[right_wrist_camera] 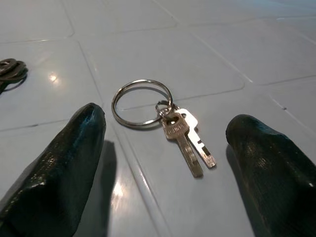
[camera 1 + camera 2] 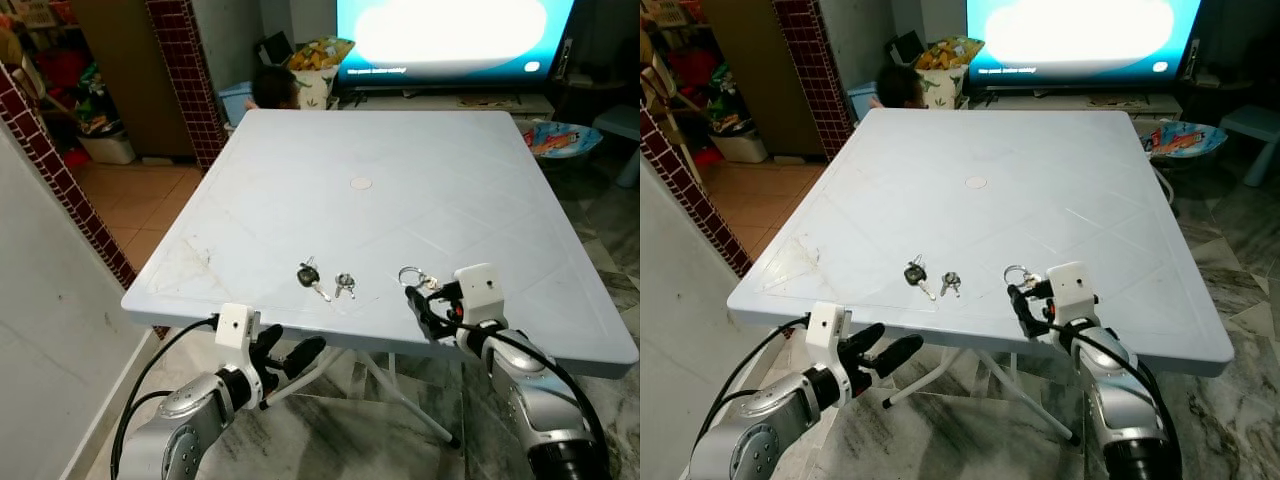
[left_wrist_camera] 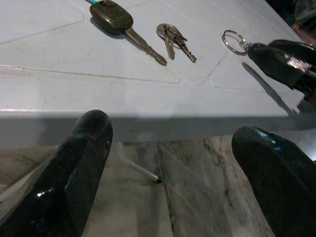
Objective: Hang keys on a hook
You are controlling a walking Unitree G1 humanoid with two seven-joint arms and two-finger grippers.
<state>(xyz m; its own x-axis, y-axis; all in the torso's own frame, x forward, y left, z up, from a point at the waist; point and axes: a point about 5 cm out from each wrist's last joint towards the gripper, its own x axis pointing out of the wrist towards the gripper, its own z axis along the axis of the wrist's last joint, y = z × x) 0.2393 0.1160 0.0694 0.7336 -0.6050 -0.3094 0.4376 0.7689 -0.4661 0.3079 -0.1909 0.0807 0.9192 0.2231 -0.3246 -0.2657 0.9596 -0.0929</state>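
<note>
Keys on ring [image 1: 185, 138]: two small keys, one brass-toned, one silver, joined to a large steel split ring; all lie flat on the white table [image 2: 400, 150] near its front edge, ring toward table centre, blades pointing to the edge. No hook visible.

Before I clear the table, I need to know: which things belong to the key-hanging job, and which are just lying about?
Job:
key ring with two keys, between the open right gripper's fingers
black-headed key
small key bunch

Lying about:
television
blue bowl
</note>
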